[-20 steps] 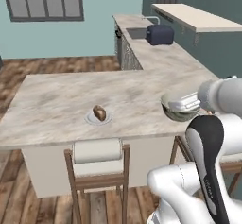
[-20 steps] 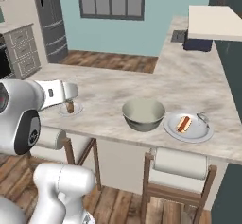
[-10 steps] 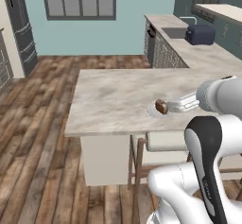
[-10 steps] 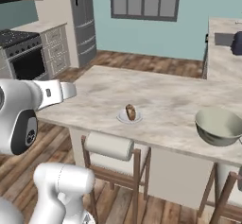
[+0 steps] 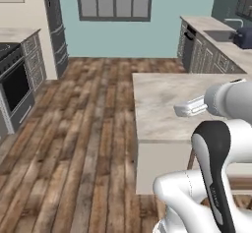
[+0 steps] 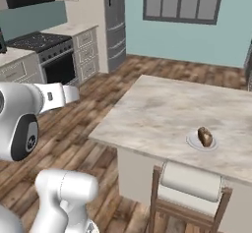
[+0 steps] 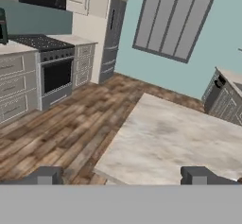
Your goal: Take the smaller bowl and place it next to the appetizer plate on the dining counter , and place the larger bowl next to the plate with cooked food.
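The dining counter [image 5: 162, 104] [image 6: 162, 114] [image 7: 175, 142] has a beige veined marble top on a white base. A small white plate with a brown piece of food [image 6: 202, 139] sits near its front edge, above a stool. My gripper [image 7: 122, 176] is open, its two dark fingertips far apart with nothing between them. It hovers off the counter's left end, over the floor. The white hand [image 5: 189, 107] [image 6: 59, 94] is to the left of the plate. Both the smaller bowl and the larger bowl are out of view.
A wooden stool with a pale cushion [image 6: 192, 183] stands under the counter's front edge. A stove and oven [image 7: 56, 74] [image 5: 15, 79] and a tall fridge [image 7: 113, 34] line the left wall. Open wood floor [image 5: 88, 129] lies between them and the counter. A counter with a sink [image 5: 216, 40] runs at the back right.
The base has turned left, so the whole scene has slid right. A grey-green bowl and a hot-dog plate have passed out of both base views. The gripper has stayed open.
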### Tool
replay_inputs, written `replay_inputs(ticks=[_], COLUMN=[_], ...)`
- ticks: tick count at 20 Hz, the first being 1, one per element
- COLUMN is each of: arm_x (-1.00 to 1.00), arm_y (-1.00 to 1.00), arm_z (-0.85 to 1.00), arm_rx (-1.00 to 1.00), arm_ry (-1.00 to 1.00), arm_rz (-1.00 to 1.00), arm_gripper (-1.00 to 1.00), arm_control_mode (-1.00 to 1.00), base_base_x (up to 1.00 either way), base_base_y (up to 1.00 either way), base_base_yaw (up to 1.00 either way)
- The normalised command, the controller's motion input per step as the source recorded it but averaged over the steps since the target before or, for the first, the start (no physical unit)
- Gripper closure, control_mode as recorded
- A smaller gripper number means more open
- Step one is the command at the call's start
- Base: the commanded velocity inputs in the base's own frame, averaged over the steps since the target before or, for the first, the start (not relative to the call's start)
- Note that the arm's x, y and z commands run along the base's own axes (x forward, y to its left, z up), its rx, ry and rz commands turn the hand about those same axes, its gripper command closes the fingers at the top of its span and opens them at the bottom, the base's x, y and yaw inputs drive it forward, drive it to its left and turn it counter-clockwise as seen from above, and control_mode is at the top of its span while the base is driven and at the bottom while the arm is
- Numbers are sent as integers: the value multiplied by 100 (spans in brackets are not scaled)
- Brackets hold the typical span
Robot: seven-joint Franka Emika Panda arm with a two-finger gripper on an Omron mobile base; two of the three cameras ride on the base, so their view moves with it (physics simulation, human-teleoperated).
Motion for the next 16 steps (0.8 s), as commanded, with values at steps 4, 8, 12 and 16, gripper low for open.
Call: replay_inputs(ticks=[4,8,12,16], arm_x=[0,0,0,0], arm_y=[0,0,0,0], arm_z=[0,0,0,0], arm_rx=[0,0,0,0], arm_ry=[0,0,0,0], arm_rz=[0,0,0,0], arm_gripper=[-100,-100,-100,-100], arm_control_mode=[100,100,100,100], base_base_x=[68,80,98,100], base_base_y=[100,100,100,68], base_base_yaw=[13,12,8,0])
